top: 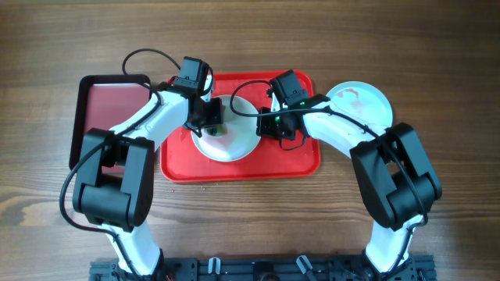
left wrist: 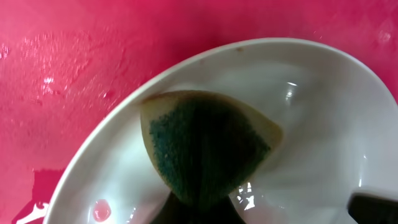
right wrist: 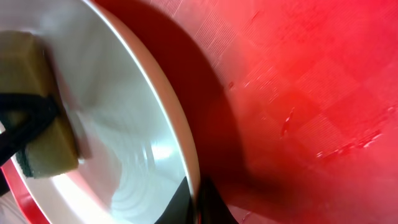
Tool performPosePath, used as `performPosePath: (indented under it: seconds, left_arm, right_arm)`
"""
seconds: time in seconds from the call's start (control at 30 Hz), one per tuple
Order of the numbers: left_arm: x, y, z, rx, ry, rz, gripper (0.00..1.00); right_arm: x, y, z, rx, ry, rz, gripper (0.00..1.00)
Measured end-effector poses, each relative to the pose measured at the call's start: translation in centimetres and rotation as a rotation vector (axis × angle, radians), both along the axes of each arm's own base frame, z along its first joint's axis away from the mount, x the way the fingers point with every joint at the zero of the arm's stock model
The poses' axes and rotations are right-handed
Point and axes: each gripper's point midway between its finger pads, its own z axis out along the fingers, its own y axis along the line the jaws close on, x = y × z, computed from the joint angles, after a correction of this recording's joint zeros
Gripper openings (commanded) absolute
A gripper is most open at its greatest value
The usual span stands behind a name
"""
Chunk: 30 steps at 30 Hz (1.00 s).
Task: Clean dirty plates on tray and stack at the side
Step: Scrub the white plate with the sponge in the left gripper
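Note:
A white plate (top: 234, 140) sits tilted on the red tray (top: 301, 160). My left gripper (top: 212, 121) is shut on a green-and-yellow sponge (left wrist: 205, 146) and presses it on the plate's inside (left wrist: 311, 106). My right gripper (top: 275, 129) is shut on the plate's right rim (right wrist: 186, 155), one finger on each side. The sponge also shows in the right wrist view (right wrist: 37, 124). Another plate (top: 363, 105) with reddish smears lies on the table right of the tray. A third plate is not in view.
A smaller black-rimmed maroon tray (top: 105, 109) lies left of the red tray, partly under my left arm. Water drops lie on the red tray (left wrist: 74, 56). The wooden table (top: 437, 47) surrounds everything.

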Motion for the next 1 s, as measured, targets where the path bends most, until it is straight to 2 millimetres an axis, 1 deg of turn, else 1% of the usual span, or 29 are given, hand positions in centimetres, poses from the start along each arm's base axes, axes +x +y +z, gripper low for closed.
performPosePath:
  seconds: [0.03, 0.07, 0.13, 0.17, 0.2, 0.27, 0.33, 0.37, 0.4, 0.43, 0.47, 0.53, 0.63, 0.7, 0.77, 0.8, 0.87, 0.93, 1.0]
  left_arm:
    - [-0.6, 0.2, 0.0, 0.003, 0.033, 0.0, 0.04]
    - [-2.1, 0.2, 0.0, 0.013, 0.102, -0.006, 0.04]
    - [-3.9, 0.0, 0.4, 0.028, 0.192, -0.024, 0.04]
    - [-4.5, -0.2, 0.7, 0.033, 0.228, -0.033, 0.04]
    - [-4.7, -0.5, 1.3, 0.039, 0.246, -0.046, 0.04]
    - [-4.1, -0.9, 2.4, 0.041, 0.235, -0.051, 0.04]
    - [-3.1, -1.0, 2.7, 0.044, 0.2, -0.05, 0.04]
    - [-2.8, -1.0, 2.4, 0.045, 0.192, -0.049, 0.04]
    - [-2.2, -1.1, 1.6, 0.051, 0.188, -0.048, 0.04]
    - [-2.1, -1.1, 0.0, 0.059, 0.215, -0.048, 0.04]
    - [-2.0, -1.1, -0.3, 0.057, 0.226, -0.047, 0.04]
    - [-1.2, -1.5, -0.4, 0.049, 0.213, -0.049, 0.04]
    - [-0.9, -1.6, -0.4, 0.053, 0.203, -0.052, 0.04]
    - [-1.0, -1.0, -0.4, 0.09, 0.213, -0.034, 0.04]
    - [-1.7, 1.2, -0.4, 0.193, 0.256, 0.064, 0.04]
    - [-1.9, 2.0, -0.4, 0.218, 0.27, 0.104, 0.04]
    - [-2.2, 3.0, -0.3, 0.235, 0.297, 0.169, 0.04]
    - [-2.3, 3.0, -0.3, 0.231, 0.301, 0.18, 0.04]
    - [-2.3, 2.7, -0.3, 0.219, 0.299, 0.155, 0.04]
  right_arm:
    - [-0.1, 0.1, 0.0, 0.003, 0.0, 0.006, 0.04]
    - [-0.4, 0.5, 0.0, 0.007, 0.002, 0.023, 0.04]
    - [-0.8, 0.9, 0.0, 0.015, 0.005, 0.041, 0.04]
    - [-1.0, 1.1, 0.0, 0.018, 0.008, 0.047, 0.04]
    - [-1.1, 1.1, 0.0, 0.02, 0.012, 0.049, 0.04]
    - [-1.3, 1.2, 0.0, 0.027, 0.018, 0.052, 0.05]
    - [-1.3, 1.3, 0.0, 0.03, 0.021, 0.054, 0.04]
    - [-1.4, 1.3, 0.0, 0.031, 0.023, 0.054, 0.04]
    - [-1.4, 1.3, 0.0, 0.033, 0.024, 0.055, 0.04]
    - [-1.4, 1.3, 0.0, 0.034, 0.024, 0.055, 0.04]
    - [-1.4, 1.3, 0.0, 0.033, 0.024, 0.055, 0.04]
    - [-1.3, 1.2, 0.0, 0.033, 0.024, 0.052, 0.04]
    - [-1.3, 1.2, 0.0, 0.034, 0.024, 0.048, 0.04]
    - [-1.3, 1.2, 0.0, 0.035, 0.022, 0.049, 0.04]
    - [-1.4, 1.7, 0.0, 0.042, 0.018, 0.062, 0.04]
    - [-1.4, 1.8, 0.0, 0.045, 0.016, 0.066, 0.04]
    - [-1.6, 2.2, 0.1, 0.052, 0.016, 0.076, 0.04]
    - [-1.6, 2.2, 0.1, 0.053, 0.016, 0.076, 0.04]
    - [-1.6, 2.2, 0.1, 0.053, 0.015, 0.077, 0.04]
